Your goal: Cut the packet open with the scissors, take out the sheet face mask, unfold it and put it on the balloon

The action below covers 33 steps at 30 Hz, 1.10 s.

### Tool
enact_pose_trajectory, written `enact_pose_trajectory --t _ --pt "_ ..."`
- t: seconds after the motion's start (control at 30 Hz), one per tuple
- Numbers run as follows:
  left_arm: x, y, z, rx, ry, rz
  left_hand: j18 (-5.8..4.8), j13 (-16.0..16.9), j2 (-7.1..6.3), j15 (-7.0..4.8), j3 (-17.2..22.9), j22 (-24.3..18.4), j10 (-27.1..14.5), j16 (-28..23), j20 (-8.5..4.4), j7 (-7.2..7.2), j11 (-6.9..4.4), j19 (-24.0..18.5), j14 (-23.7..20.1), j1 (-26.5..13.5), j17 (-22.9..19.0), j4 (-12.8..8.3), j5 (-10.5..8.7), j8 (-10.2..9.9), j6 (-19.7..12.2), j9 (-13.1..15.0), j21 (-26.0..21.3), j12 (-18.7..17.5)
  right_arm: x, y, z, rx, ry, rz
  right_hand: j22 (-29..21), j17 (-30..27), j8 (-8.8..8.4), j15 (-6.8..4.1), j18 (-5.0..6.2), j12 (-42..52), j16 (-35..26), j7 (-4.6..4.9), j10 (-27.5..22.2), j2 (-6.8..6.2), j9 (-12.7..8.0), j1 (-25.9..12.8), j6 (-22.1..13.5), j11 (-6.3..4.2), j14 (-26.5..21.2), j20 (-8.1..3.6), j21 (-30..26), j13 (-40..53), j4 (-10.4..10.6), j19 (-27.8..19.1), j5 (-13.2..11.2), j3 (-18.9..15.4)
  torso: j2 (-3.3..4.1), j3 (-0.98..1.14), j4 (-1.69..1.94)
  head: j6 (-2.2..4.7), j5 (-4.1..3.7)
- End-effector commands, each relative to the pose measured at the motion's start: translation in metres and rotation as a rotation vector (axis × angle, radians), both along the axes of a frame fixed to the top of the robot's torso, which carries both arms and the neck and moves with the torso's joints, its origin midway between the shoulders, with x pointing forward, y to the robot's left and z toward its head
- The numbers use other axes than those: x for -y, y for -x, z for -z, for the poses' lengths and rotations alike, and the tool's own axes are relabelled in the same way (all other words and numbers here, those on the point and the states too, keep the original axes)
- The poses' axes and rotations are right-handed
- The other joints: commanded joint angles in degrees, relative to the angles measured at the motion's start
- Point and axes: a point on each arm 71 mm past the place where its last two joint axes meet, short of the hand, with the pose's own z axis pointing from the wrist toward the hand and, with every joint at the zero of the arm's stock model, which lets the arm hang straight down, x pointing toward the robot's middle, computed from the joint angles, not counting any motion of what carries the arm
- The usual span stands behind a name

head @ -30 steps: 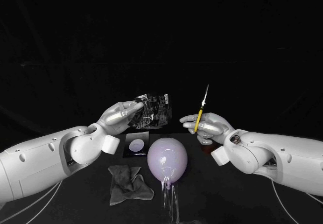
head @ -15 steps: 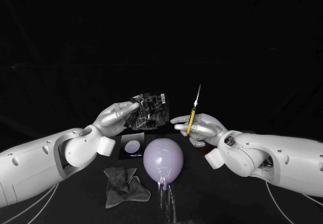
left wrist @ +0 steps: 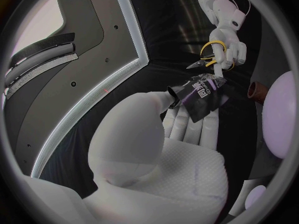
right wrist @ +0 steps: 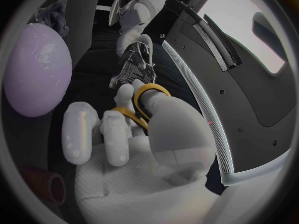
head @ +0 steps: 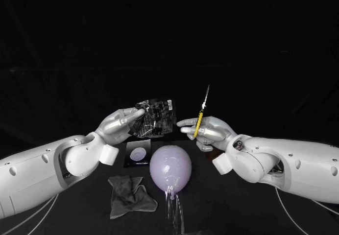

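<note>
One packet [head: 152, 124], one pair of scissors [head: 201, 117] and one balloon [head: 170, 167] are here, with one cloth [head: 131, 195] and one dark card [head: 138, 153] nearby.

The packet is dark, glossy, crinkled foil with pale print. The left hand [head: 121, 122] pinches it by one side between thumb and fingers and holds it up above the surface [head: 212, 205].

The right hand [head: 212, 133] grips the scissors. Its fingers pass through the yellow loop handles, and the thin metal blades point upward, close together. In the head view the blades stand just beside the packet with a narrow gap between.

The balloon is pale lilac, smooth and egg-shaped. It lies on the surface below and between the two hands.

The cloth is grey, soft and rumpled, and lies beside the balloon on the left arm's side. The flat card, behind the cloth, bears a pale oval. A brown tube [right wrist: 53, 186] lies on the surface near the right hand.
</note>
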Motion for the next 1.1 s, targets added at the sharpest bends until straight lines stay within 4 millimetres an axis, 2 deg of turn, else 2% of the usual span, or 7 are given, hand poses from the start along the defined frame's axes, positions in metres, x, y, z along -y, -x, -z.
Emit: enact_pose_trajectory --t 0.03,0.43,0.67,1.0,1.1 --pt "0.002 0.002 -0.002 0.009 0.009 0.033 0.46 0.0 0.58 0.05 0.3 -0.1 0.4 0.2 0.0 0.12 0.14 0.3 0.5 -0.2 0.1 -0.2 0.28 0.3 0.1 0.5 0.3 0.0 0.001 -0.003 -0.002 0.015 -0.011 0.01 9.0 15.0 -0.12 0.42 -0.09 55.6 0.2 2.05 20.3 0.07 0.0 0.4 -17.9 0.19 5.9 0.12 -0.2 11.8 0.0 -0.2 -0.1 -0.3 0.02 -0.01 -0.04 -0.05 0.06" --pt "0.001 0.003 -0.003 0.007 0.007 0.044 0.46 0.0 0.62 0.0 0.4 -0.1 0.6 0.2 -0.06 0.1 0.1 0.5 0.7 -0.3 0.1 -0.2 0.28 0.5 0.1 0.7 0.3 0.0 0.002 -0.009 -0.001 0.019 -0.004 0.025 9.0 15.0 0.05 0.79 -0.08 55.5 0.2 2.25 20.3 0.32 0.2 0.7 -17.4 0.63 5.9 0.39 -0.3 11.8 0.1 -0.2 -0.1 -0.8 -0.01 0.06 -0.1 -0.19 0.33" --pt "0.003 0.004 -0.002 0.004 0.006 0.055 0.46 0.0 0.63 -0.02 0.4 -0.1 0.6 0.2 -0.08 0.09 0.09 0.5 0.8 -0.3 0.1 -0.3 0.28 0.5 0.1 0.7 0.4 0.0 -0.006 -0.008 -0.001 0.019 -0.006 0.004 9.0 15.1 0.12 0.92 -0.09 55.5 0.2 2.32 20.3 0.41 0.3 0.8 -17.2 0.75 5.9 0.49 -0.3 11.8 0.1 -0.2 -0.1 -1.0 0.03 0.09 -0.13 -0.17 0.24" --pt "0.005 0.005 -0.002 0.0 0.003 0.066 0.45 0.0 0.62 -0.04 0.4 -0.2 0.7 0.2 -0.11 0.1 0.08 0.6 0.8 -0.4 0.1 -0.2 0.27 0.6 0.1 0.8 0.3 0.0 -0.02 -0.005 -0.001 0.014 -0.006 -0.034 9.0 15.0 0.59 1.42 -0.06 55.5 0.2 2.76 20.3 1.26 1.2 1.5 -15.1 1.35 5.9 0.95 -0.4 11.7 0.2 -0.3 -0.1 -1.5 0.0 0.09 -0.13 -0.39 0.1" --pt "0.005 0.004 -0.002 -0.002 0.001 0.066 0.45 0.0 0.61 -0.04 0.4 -0.2 0.7 0.2 -0.11 0.11 0.08 0.6 0.9 -0.5 0.1 -0.2 0.28 0.6 0.1 0.8 0.3 0.0 -0.024 -0.004 -0.001 0.014 -0.007 -0.045 8.9 15.1 0.8 1.62 -0.03 55.4 0.2 2.95 20.3 1.89 1.5 2.2 -14.0 1.56 5.9 1.15 -0.5 11.7 0.0 -0.3 -0.1 -1.4 -0.01 0.09 -0.16 -0.48 0.1"
